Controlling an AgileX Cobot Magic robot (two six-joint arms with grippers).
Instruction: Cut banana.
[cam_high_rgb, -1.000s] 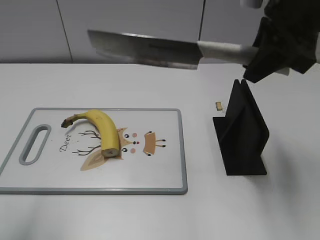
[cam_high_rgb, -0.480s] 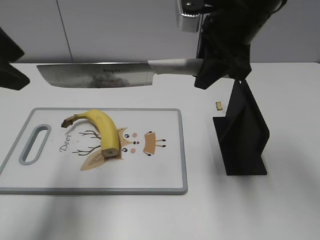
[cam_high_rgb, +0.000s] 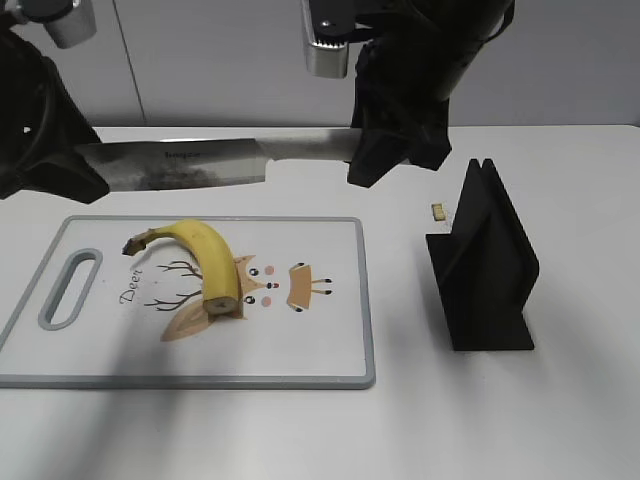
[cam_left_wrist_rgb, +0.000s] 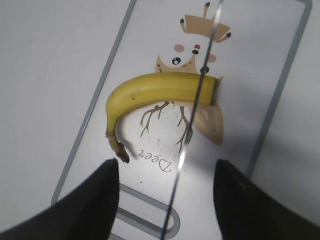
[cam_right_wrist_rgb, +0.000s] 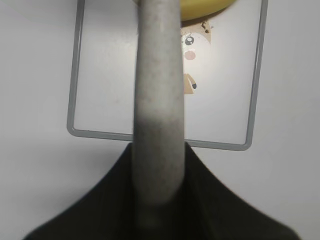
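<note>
The yellow banana (cam_high_rgb: 205, 262) lies on the white cutting board (cam_high_rgb: 330, 345), stem to the left, blunt cut end toward the front. It also shows in the left wrist view (cam_left_wrist_rgb: 160, 90). My right gripper (cam_high_rgb: 395, 150) is shut on the grey handle (cam_right_wrist_rgb: 157, 100) of a big knife (cam_high_rgb: 185, 165). The blade is held level in the air above and behind the banana. My left gripper (cam_left_wrist_rgb: 165, 200) is open, above the board's handle end. The knife's thin edge (cam_left_wrist_rgb: 192, 120) runs between its fingers without touching them.
A black knife stand (cam_high_rgb: 487, 265) stands right of the board. A small tan scrap (cam_high_rgb: 437, 211) lies behind it. The board has a grey slot handle (cam_high_rgb: 68, 290) at its left end and a deer print (cam_high_rgb: 275, 285).
The right arm has carried the knife left and slightly down. The left arm has come in from the left edge, over the board's left end.
</note>
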